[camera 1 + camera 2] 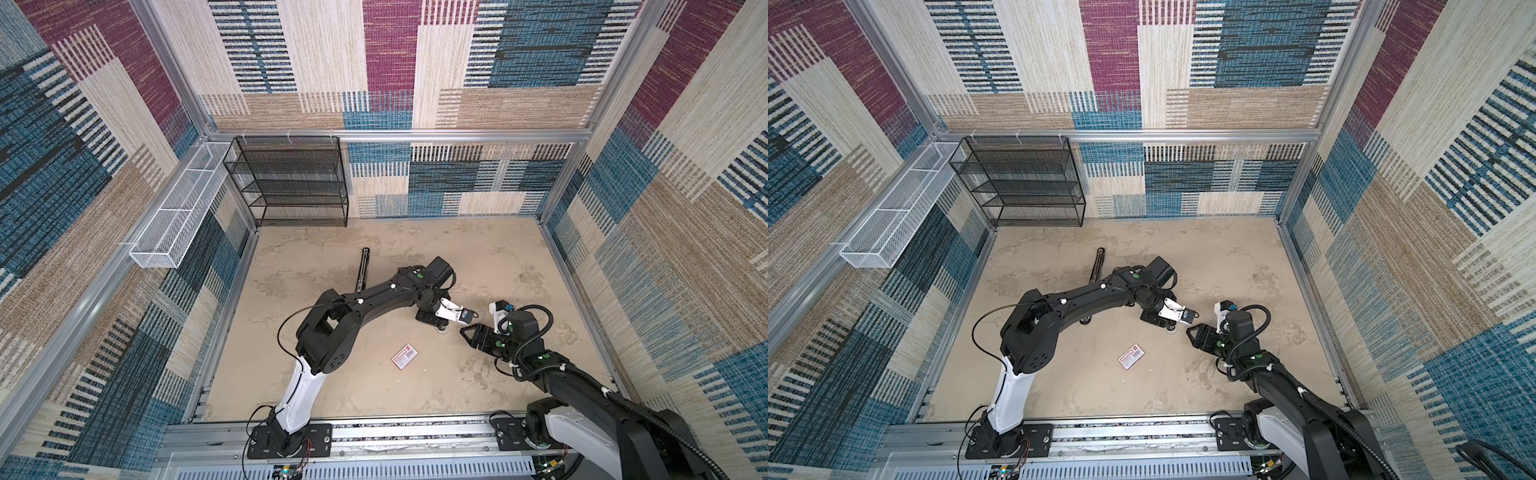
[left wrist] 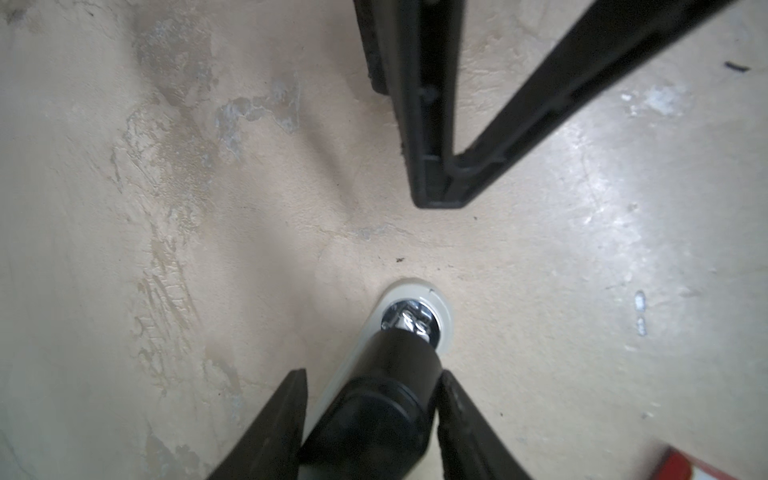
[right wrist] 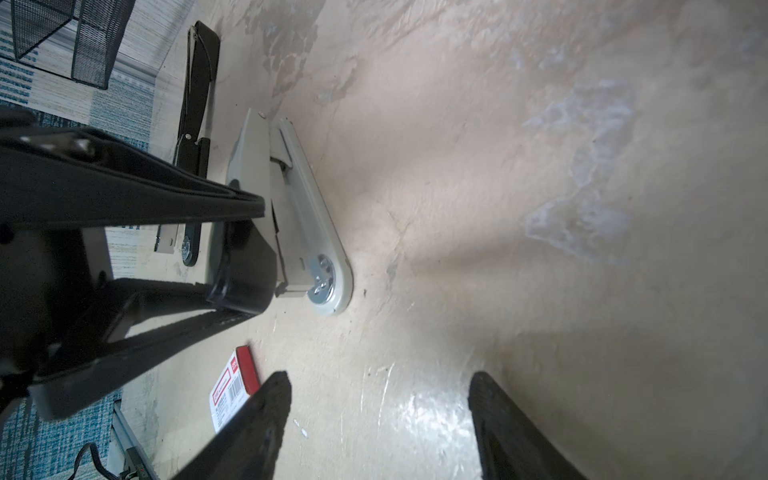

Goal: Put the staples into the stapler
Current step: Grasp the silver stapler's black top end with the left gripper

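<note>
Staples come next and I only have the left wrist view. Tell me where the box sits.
Observer: The white box with the red label lies flat on the table, nearer the arms' bases than the stapler, untouched.
Operator: Report the right gripper's jaws.
Observer: The right gripper is open and empty over bare table.
Operator: Name anything beyond the left arm.
Observer: A long black piece lies there, towards the black mesh shelf.
</note>
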You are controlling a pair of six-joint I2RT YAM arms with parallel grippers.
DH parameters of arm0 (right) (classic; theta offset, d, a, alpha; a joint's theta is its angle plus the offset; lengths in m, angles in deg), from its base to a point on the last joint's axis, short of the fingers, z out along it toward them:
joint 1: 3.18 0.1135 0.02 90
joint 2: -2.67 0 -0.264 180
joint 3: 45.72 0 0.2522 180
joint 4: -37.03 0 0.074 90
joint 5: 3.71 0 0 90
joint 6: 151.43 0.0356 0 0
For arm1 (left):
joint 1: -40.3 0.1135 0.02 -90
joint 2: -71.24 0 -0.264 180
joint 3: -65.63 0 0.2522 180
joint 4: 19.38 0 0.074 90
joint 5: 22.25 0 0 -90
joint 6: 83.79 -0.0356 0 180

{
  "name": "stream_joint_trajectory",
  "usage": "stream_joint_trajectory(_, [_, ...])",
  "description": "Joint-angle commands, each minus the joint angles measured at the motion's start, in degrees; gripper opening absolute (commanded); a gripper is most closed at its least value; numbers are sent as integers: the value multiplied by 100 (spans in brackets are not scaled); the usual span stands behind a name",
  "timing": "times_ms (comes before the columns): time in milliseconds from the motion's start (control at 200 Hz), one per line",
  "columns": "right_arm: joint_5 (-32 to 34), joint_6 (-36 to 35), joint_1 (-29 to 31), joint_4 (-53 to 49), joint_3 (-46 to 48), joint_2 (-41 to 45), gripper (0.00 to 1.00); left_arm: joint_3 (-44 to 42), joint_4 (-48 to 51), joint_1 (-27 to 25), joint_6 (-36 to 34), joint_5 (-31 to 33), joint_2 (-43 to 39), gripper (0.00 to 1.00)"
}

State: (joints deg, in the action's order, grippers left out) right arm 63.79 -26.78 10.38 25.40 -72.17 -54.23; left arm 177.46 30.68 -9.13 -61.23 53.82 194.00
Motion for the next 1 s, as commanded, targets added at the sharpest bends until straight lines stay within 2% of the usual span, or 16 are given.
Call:
stream_joint_trajectory(0, [-179, 141, 6, 366, 72, -81, 71, -33, 113, -5, -12, 69, 29, 46])
stream_joint_trajectory(295, [-363, 372, 9, 829, 136, -348, 69, -58, -35, -1, 302, 233, 47, 29])
stream_joint_trajectory(536, [-523, 525, -2, 1127, 18, -779, 67, -137, -35, -4, 411, 249, 18, 42])
stream_joint_trajectory(656, [-529, 516, -2, 1136, -49, -840, 67, -164, -88, -5, 394, 312, 36, 44])
stream_joint_trajectory(781, [-527, 506, 0, 1131, -50, -856, 66, -121, -89, 2, 438, 266, 46, 32])
stream_joint_trajectory(896, [-574, 551, -7, 1248, -10, -976, 63, -77, -73, 3, 569, 148, 22, 11])
stream_joint_trajectory(972, [-653, 605, -31, 1409, 3, -1102, 60, -34, -34, 17, 561, 56, -19, 0])
stream_joint_trajectory(997, [-687, 633, -39, 1476, 12, -1145, 59, -17, -9, 12, 739, 26, -39, 0])
